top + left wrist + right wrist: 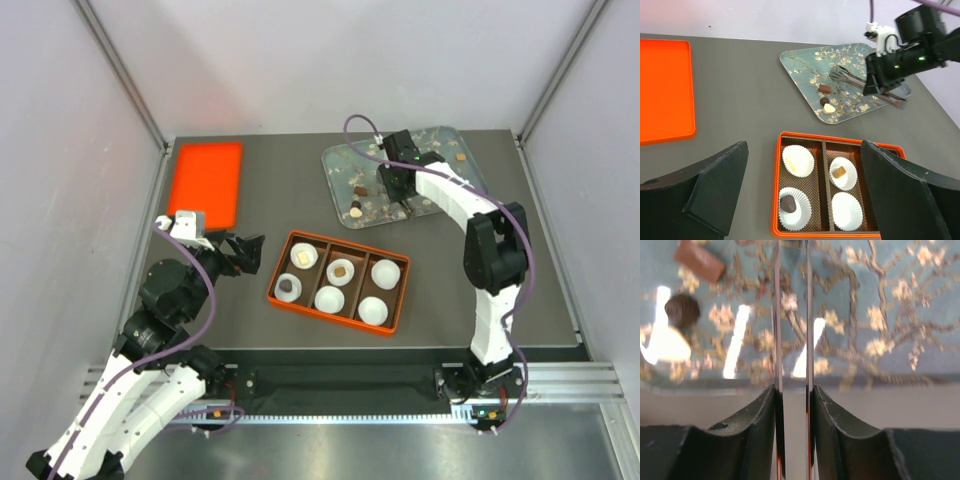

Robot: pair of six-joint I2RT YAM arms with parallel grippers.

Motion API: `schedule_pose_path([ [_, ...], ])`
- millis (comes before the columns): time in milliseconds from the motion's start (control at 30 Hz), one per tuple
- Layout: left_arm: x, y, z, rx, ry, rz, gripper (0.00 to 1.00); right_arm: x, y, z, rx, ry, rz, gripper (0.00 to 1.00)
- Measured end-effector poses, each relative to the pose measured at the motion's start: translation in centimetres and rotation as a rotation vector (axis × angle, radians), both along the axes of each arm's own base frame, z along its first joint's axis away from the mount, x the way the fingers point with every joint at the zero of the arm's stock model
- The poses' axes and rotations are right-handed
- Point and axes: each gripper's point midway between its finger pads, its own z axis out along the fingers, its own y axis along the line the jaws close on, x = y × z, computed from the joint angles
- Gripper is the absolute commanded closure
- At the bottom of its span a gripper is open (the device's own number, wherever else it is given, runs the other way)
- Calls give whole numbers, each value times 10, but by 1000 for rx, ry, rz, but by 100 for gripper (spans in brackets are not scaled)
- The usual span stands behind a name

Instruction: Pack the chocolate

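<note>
Loose chocolate lies on the blossom tray (440, 140): a brown square (824, 88), a dark round (824, 100) and a pale piece (829, 108), also in the right wrist view (699, 260) (682, 309) (667, 345). The orange box (276, 275) holds several white cups; three contain pieces: pale (796, 162), tan (840, 172), dark (788, 203). My right gripper (398, 190) (792, 390) is shut on metal tongs (850, 77) above the tray, their tips right of the loose pieces. My left gripper (252, 254) (804, 150) is open and empty, just left of the box.
An orange lid (205, 182) lies flat at the back left, also in the left wrist view (662, 90). One small tan piece (460, 156) sits at the tray's far right corner. Grey walls close in the table on three sides.
</note>
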Motion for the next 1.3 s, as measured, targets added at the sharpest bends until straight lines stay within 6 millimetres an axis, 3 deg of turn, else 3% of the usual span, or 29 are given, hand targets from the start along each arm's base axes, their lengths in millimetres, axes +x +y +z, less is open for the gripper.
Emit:
schedule_pose_path([
  [267, 0, 0, 0, 0, 0, 0, 1, -49, -14, 48, 51, -43, 10, 70],
  [467, 0, 0, 0, 0, 0, 0, 1, -89, -9, 73, 98, -81, 46, 70],
  [733, 0, 0, 0, -1, -1, 1, 1, -189, 53, 71, 174, -43, 274, 69],
  [900, 0, 0, 0, -1, -1, 1, 1, -246, 71, 61, 209, 13, 369, 69],
  [1300, 0, 0, 1, -2, -2, 0, 1, -318, 90, 60, 288, 90, 457, 69],
])
